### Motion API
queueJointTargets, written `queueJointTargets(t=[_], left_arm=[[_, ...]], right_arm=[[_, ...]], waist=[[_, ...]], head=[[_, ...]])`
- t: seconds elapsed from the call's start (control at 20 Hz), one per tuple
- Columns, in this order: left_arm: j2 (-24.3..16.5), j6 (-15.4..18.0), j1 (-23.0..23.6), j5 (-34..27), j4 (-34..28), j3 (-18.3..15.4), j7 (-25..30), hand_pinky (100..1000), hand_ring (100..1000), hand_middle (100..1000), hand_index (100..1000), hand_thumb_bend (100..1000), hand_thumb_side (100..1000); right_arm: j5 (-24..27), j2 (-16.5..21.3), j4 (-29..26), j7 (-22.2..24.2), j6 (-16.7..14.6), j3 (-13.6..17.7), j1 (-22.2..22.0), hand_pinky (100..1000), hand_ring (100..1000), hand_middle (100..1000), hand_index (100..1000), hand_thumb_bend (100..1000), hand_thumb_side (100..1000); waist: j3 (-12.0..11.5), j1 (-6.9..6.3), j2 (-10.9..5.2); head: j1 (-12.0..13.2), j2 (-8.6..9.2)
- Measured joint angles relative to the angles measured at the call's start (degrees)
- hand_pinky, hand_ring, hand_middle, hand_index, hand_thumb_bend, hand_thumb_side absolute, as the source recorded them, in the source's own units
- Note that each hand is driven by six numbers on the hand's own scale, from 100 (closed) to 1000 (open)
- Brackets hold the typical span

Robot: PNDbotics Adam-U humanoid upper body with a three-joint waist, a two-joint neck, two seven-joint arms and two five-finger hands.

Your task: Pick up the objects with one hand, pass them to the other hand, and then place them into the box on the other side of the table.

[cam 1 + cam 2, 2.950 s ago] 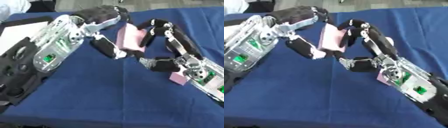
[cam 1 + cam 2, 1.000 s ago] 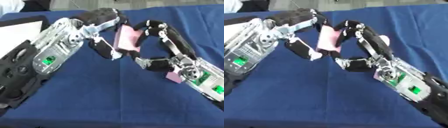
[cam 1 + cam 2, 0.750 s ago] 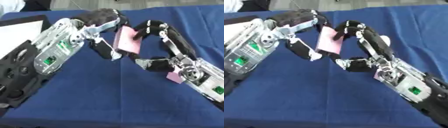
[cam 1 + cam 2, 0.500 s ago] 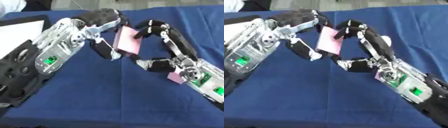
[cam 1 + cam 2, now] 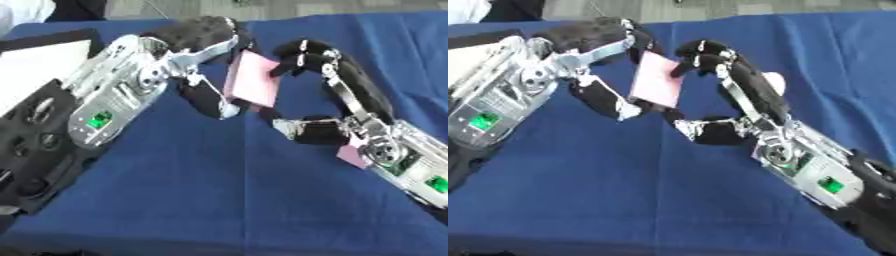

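A thick pink block (image 5: 253, 84) is held upright above the blue surface (image 5: 219, 200), pinched between the curled fingers of the left robot hand (image 5: 203, 60) and those of the right robot hand (image 5: 319, 90). A white box (image 5: 39, 67) is seen at the left edge; its contents cannot be told.

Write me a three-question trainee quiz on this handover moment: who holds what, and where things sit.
1. True or false: the thick pink block lies on the blue tablecloth.
2. Which hands touch the pink object? A) left hand only B) right hand only C) both
3. Fill in: the white-bottomed box sits at the view's ____ edge.

Key
1. False: it is held up between the two hands, above the cloth.
2. C: left fingers and thumb are curled round its left side, and right fingertips meet its upper right edge.
3. Left.
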State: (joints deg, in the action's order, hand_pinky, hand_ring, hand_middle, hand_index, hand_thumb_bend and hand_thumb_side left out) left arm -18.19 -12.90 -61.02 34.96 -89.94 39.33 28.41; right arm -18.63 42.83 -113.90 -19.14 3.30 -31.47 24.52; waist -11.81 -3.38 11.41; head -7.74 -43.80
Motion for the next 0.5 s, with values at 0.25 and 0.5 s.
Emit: queueJointTargets(t=[0.25,0.5], left_arm=[[-4.13,-0.10,-0.18,0.11,-0.40,-0.89,0.18,725,640,528,400,181,115],[-7.30,-1.54,-0.77,-1.12,-1.55,-3.15,0.73,729,640,530,403,161,113]], right_arm=[[-0.39,0.36,0.01,0.03,1.49,0.56,-0.67,632,783,793,686,422,100],[-0.53,0.61,0.01,0.39,2.43,1.24,-1.33,642,785,791,710,408,100]], waist=[[-0.17,0.05,0.06],[-0.01,0.23,0.03]], head=[[-0.36,0.00],[-0.36,0.00]])
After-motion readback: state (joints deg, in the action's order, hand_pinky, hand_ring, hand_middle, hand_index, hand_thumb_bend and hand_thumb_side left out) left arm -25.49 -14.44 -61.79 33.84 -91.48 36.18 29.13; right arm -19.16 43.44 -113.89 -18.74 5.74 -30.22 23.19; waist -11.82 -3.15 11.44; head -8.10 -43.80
